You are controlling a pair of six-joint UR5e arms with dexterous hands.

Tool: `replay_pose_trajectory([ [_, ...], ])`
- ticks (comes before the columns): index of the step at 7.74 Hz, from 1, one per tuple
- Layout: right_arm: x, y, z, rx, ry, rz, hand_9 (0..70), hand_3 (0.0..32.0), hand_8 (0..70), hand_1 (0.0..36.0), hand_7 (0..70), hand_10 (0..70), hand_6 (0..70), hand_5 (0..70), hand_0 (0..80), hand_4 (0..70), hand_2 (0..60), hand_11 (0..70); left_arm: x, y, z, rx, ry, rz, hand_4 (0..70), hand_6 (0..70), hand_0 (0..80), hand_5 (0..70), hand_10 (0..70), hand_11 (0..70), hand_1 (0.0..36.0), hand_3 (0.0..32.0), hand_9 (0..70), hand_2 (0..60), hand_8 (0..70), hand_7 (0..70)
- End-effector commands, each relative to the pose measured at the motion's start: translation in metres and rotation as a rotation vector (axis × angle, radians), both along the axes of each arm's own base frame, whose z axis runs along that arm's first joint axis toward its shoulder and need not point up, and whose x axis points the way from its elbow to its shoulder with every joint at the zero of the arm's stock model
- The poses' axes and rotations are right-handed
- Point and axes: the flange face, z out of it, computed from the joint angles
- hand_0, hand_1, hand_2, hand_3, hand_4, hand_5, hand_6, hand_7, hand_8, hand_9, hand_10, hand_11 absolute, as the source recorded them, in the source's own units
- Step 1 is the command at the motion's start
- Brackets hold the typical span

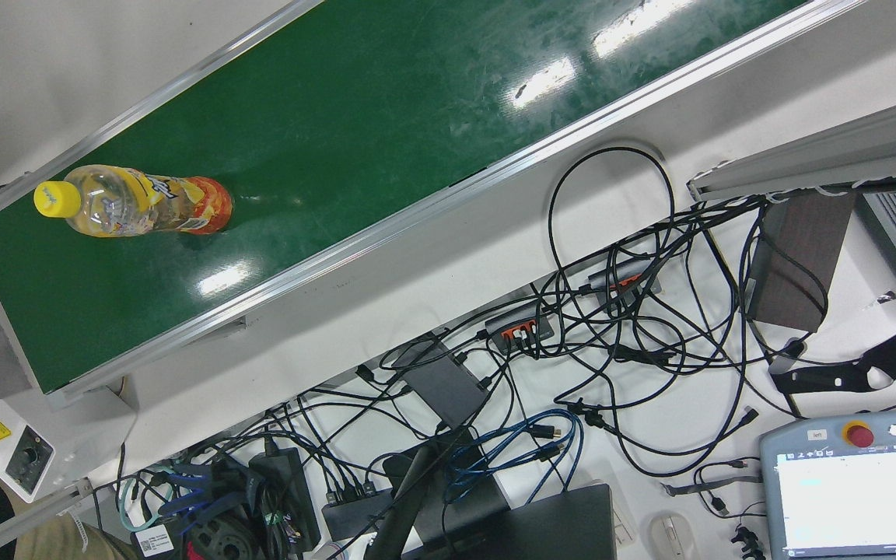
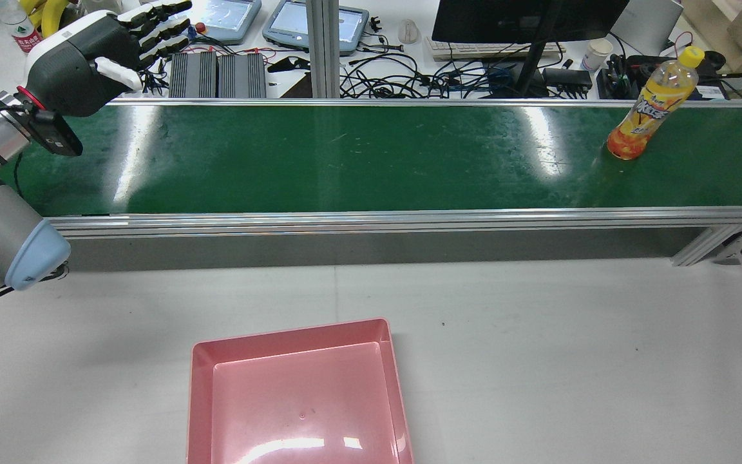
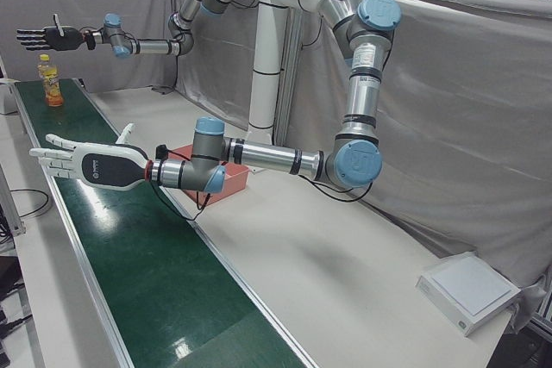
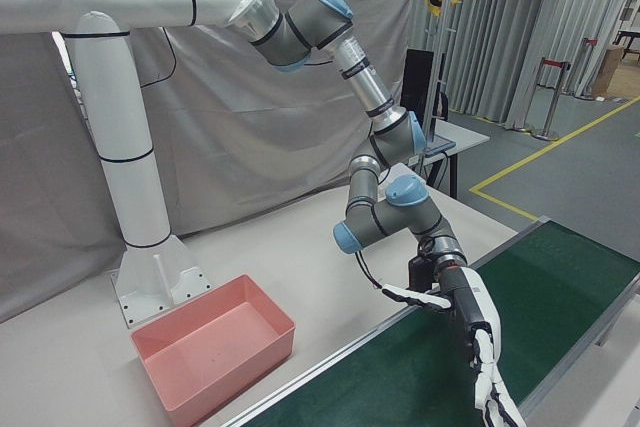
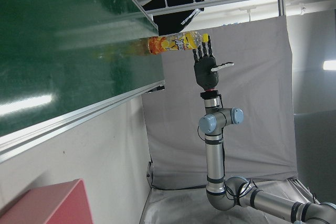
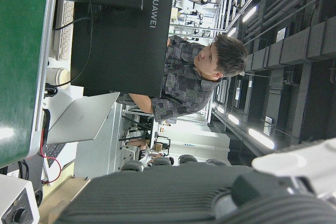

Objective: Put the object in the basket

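Note:
An orange drink bottle (image 2: 651, 103) with a yellow cap stands upright on the green conveyor belt (image 2: 345, 154) near its right end; the front view also shows the bottle (image 1: 137, 204). The pink basket (image 2: 290, 332) sits empty on the white table in front of the belt. My left hand (image 2: 87, 58) hovers open over the belt's left end, fingers stretched out, far from the bottle. My right hand (image 3: 47, 38) hangs open in the air just above and beyond the bottle (image 3: 50, 81), not touching it. In the left hand view, the right hand (image 5: 206, 69) has spread fingers next to the bottle (image 5: 176, 43).
Beyond the belt lie tangled cables (image 1: 611, 327), teach pendants (image 2: 229, 16), a monitor (image 2: 525, 19) and a paper cup (image 2: 595, 55). A person (image 6: 194, 77) sits behind the monitor. White table (image 2: 570, 361) surrounds the basket. A white box (image 3: 470, 290) lies at the table's corner.

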Motion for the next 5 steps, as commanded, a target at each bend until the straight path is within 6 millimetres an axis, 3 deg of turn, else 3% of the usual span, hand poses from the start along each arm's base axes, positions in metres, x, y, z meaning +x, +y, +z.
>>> replay_pose_trajectory([
  [1,-0.0002,-0.0001,0.0004,0.000,0.000,0.000,0.0,0.0,0.0,0.0,0.0,0.0,0.0,0.0,0.0,0.0,0.0,0.0,-0.0001,0.0000,-0.0002,0.000,0.000,0.000,13.5,0.8,52.7,13.1,5.0,8.3,4.1,2.2,6.5,0.0,6.0,0.0],
  [5,-0.0002,-0.0001,0.0004,0.000,0.000,0.000,0.0,0.0,0.0,0.0,0.0,0.0,0.0,0.0,0.0,0.0,0.0,0.0,-0.0013,0.0000,-0.0007,0.000,0.000,-0.002,13.5,0.6,52.1,12.9,5.0,8.3,3.7,2.2,6.7,0.0,6.2,0.0],
])
